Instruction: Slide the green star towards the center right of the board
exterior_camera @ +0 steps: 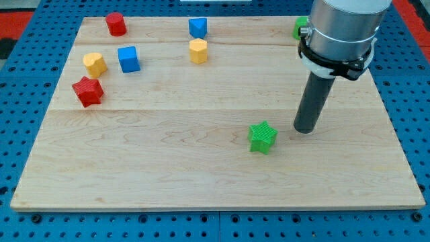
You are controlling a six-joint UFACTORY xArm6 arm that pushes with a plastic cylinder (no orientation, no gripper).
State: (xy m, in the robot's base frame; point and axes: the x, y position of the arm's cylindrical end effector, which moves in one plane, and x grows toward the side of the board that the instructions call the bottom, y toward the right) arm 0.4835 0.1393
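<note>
The green star [263, 137] lies on the wooden board [168, 161], right of centre and towards the view's bottom. My tip [304, 130] rests on the board just to the right of the star and slightly above it, with a small gap between them. The rod rises up into the grey arm body [339, 30] at the view's top right.
A second green block [301, 27] is partly hidden behind the arm at the top right. A red cylinder [115, 23], a blue block [197, 27], a yellow block [198, 51], a blue cube [128, 59], a yellow block [95, 64] and a red star [88, 91] sit at the top left.
</note>
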